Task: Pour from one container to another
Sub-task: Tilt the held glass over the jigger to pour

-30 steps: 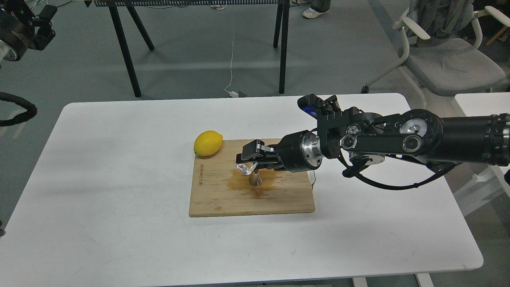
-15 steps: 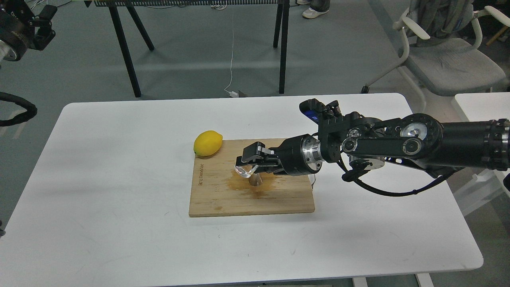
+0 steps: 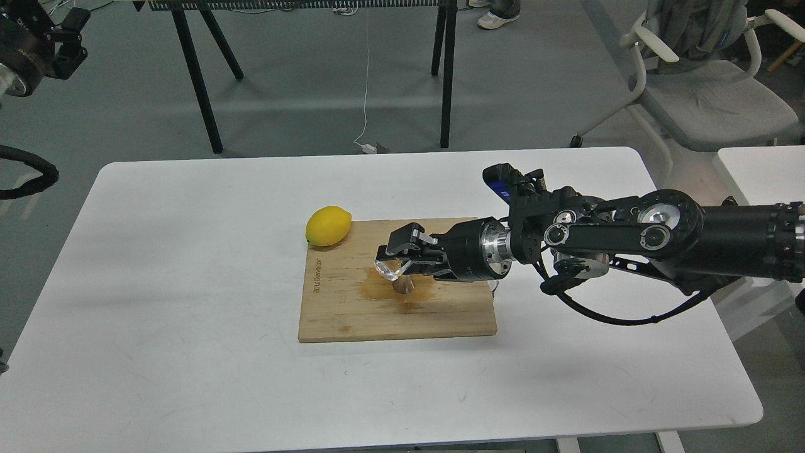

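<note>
The right jaws (image 3: 397, 259) were pinching the small clear glass (image 3: 390, 269), one finger on each side of it, and they held it tipped over with its mouth pointing down and to the left. The glass was in the air directly above the steel jigger (image 3: 402, 286), which stood upright on the wooden board (image 3: 352, 314) near the middle of the counter (image 3: 188, 251). This was the relation that mattered: the lip of the glass hung just over the upper cup of the jigger, very close to it, perhaps touching, but the view was too small to decide. The long axis of the glass lay nearly across, not upright, so it seemed that the pouring was in its late part.

A brown wet stain (image 3: 383, 290) spread on the board around the foot of the jigger, so I judged that some liquid had missed the narrow cup. The next move probably asked for turning the glass back upright without pushing the jigger, which looked light and easy to knock.

The left jaws (image 3: 66, 34) were far away at the upper left corner, high above the floor, and I could not tell if they were spread or pressed together. The right arm was clearly the nearer one. A lemon (image 3: 328, 225) lay at the far left corner of the board, well apart from the glass.
</note>
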`<move>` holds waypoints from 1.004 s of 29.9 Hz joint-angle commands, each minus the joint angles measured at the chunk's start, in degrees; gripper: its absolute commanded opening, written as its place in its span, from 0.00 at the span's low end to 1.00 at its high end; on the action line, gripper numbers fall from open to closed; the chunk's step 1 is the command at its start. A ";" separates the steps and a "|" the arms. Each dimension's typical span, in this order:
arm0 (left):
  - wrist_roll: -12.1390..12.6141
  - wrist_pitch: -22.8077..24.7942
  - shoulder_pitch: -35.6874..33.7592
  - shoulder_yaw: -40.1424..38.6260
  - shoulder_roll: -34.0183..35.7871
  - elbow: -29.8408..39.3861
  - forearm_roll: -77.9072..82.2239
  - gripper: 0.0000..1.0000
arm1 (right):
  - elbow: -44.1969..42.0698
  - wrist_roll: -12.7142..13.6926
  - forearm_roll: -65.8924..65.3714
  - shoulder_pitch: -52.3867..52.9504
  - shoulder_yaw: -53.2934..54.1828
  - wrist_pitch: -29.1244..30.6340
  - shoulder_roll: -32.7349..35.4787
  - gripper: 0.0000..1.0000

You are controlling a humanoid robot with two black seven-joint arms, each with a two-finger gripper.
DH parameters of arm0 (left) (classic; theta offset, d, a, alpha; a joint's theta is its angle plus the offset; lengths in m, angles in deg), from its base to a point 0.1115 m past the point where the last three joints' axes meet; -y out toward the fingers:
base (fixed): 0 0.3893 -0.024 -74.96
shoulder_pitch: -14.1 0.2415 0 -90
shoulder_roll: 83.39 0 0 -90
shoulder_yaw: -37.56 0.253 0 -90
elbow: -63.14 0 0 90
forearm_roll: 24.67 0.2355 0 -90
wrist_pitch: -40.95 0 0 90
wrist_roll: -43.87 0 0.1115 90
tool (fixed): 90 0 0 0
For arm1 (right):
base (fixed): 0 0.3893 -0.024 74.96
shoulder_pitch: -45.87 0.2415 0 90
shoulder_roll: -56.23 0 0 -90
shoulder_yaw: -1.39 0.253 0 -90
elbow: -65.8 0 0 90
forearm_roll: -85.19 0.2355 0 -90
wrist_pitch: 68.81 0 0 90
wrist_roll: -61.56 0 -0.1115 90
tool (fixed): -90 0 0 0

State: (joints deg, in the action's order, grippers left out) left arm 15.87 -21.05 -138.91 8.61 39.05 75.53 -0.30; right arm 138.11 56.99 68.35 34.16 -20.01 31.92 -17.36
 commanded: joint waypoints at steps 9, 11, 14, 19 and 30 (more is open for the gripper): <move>0.00 0.00 0.00 0.04 -0.02 0.00 0.06 1.00 | -0.42 0.35 1.28 -2.18 1.80 -0.62 -0.32 0.02; 0.00 0.00 0.00 0.04 -0.02 0.00 -0.03 1.00 | -0.51 0.35 1.28 -2.79 2.24 -0.80 -0.41 0.02; 0.00 0.00 0.00 0.04 -0.02 0.00 0.06 1.00 | -0.77 0.35 1.37 -3.32 2.41 -1.15 -0.50 0.02; 0.00 0.00 0.00 0.04 -0.10 0.00 0.06 1.00 | -0.95 0.44 3.48 -4.64 3.82 -1.67 -0.68 0.02; 0.00 0.00 0.00 0.04 -0.10 0.00 -0.03 1.00 | -1.21 0.44 3.83 -5.87 4.96 -2.82 -0.59 0.02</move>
State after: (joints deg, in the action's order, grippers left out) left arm 15.87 -21.05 -138.92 8.65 38.95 75.53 -0.24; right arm 137.07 57.43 72.11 28.75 -15.23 29.47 -18.03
